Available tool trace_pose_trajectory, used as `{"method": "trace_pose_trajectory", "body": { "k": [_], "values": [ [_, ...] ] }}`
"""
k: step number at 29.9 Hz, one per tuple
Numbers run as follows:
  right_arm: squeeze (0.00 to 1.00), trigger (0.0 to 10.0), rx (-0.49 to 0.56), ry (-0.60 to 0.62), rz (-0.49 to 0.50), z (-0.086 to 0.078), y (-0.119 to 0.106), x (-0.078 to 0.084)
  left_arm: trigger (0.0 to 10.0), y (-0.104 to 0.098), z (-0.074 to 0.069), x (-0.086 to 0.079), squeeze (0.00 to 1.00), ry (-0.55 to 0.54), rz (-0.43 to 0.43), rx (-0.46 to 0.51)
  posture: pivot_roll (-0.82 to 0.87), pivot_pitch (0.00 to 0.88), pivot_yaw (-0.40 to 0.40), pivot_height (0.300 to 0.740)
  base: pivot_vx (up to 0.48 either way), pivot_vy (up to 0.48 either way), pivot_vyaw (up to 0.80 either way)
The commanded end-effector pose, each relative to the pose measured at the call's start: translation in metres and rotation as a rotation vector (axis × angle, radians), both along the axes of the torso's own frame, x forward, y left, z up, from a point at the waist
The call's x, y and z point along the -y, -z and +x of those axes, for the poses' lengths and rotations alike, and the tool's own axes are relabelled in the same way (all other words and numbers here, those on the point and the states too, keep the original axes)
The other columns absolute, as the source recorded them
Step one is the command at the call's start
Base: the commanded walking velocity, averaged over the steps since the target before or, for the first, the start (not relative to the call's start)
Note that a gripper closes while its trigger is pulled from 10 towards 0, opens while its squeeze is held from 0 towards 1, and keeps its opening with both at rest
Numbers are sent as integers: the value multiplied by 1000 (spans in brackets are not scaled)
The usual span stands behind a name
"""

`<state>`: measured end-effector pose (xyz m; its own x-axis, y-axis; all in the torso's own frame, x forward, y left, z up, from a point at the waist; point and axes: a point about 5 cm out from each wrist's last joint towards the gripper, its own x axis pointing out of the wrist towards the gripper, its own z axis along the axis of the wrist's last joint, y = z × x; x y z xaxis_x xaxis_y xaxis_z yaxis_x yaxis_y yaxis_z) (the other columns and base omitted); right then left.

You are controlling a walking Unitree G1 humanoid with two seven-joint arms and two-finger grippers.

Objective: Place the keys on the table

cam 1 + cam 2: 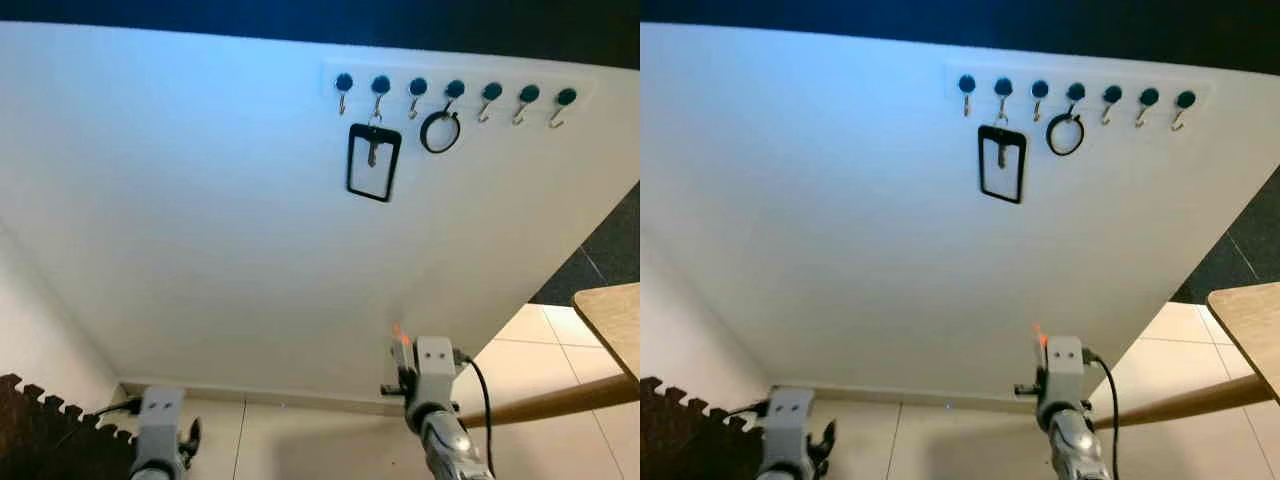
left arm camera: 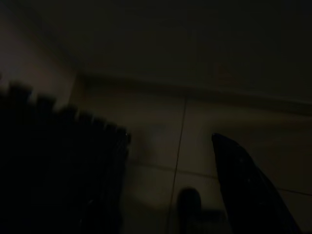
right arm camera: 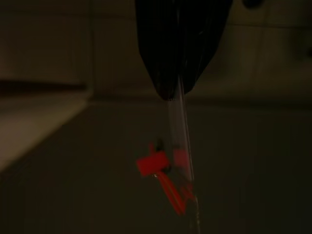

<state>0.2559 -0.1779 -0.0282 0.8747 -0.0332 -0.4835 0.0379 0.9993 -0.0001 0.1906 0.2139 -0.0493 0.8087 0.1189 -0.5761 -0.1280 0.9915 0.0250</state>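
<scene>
The right gripper (image 3: 176, 92), low centre-right of the head view, has its jaws pinched on the red keys (image 3: 163, 170) dangling beneath, while the wooden counter (image 1: 612, 315) lies further right at the frame edge, nearer this arm than the idle left gripper (image 1: 188, 440).

Your right arm is raised at the near right, its tool (image 3: 176, 73) pinched closed on something red. Your left arm hangs low at the near left, its tool (image 2: 214, 195) in shadow.
</scene>
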Motion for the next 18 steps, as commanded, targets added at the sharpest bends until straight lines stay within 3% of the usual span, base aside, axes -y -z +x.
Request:
{"method": "trace_pose_trajectory", "body": {
  "k": [1,9,14,18],
  "values": [
    [0,10000,-62,-15,-5,-12,11,4,10000,9,-6,7,0,-24,-31,-42,60,84,-51,740,0,0,0],
    [0,10000,-170,-11,-38,-38,28,20,10000,18,-8,11,0,-57,-31,-88,48,80,-41,740,0,0,0],
    [0,10000,-190,11,-65,-44,31,26,10000,19,-7,12,0,-15,-24,-101,40,78,-37,740,0,0,0],
    [0,10000,-250,-29,-85,-54,39,24,10000,18,-6,11,0,52,47,-92,28,74,-36,740,0,0,-311]
  ]
}}
